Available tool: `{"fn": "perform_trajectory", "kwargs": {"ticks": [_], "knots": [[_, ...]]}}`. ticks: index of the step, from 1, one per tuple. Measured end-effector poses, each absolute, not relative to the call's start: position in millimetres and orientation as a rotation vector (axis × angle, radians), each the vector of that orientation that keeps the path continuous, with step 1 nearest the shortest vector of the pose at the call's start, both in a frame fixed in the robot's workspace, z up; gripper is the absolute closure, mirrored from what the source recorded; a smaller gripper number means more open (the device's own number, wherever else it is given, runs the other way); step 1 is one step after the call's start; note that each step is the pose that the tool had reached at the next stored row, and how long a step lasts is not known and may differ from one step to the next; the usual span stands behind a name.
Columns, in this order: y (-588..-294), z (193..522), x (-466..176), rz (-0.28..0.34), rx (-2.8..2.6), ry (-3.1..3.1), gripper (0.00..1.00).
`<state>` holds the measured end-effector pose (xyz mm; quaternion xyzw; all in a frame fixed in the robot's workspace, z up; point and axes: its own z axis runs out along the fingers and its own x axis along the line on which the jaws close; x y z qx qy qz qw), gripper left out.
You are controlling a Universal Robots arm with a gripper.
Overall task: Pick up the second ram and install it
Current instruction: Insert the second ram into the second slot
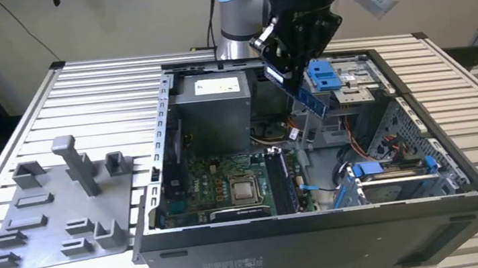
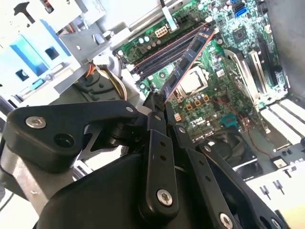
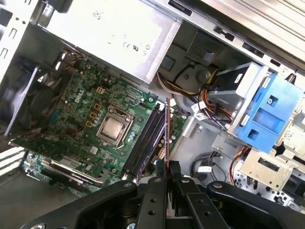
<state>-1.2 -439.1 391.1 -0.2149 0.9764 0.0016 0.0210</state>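
Observation:
My gripper point(image 1: 287, 67) hangs over the open computer case point(image 1: 322, 232), shut on the second ram point(image 1: 308, 100), a thin dark stick slanting down from the fingers. In the second wrist view the ram point(image 2: 188, 64) sticks out from the closed fingers point(image 2: 155, 119) above the green motherboard point(image 2: 224, 71). It hangs over the long black slots point(image 2: 164, 51) beside the processor socket point(image 2: 193, 82). In the first wrist view the ram point(image 3: 167, 129) shows edge-on as a thin line, hanging alongside the slots point(image 3: 145, 138) and apart from them.
Inside the case are a grey power supply point(image 1: 213, 103) and blue drive clips point(image 1: 323, 74) at the back, and another blue drive bay point(image 1: 392, 170) near the front. A grey parts fixture point(image 1: 58, 208) lies on the slatted table point(image 1: 81, 91) at the exterior view's left.

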Motion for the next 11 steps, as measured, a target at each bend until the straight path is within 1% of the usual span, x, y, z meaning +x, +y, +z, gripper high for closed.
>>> {"fn": "perform_trajectory", "kwargs": {"ticks": [11], "knots": [[-439.9, 389.3, -1.2, 0.001, -0.472, 3.064, 0.86]]}}
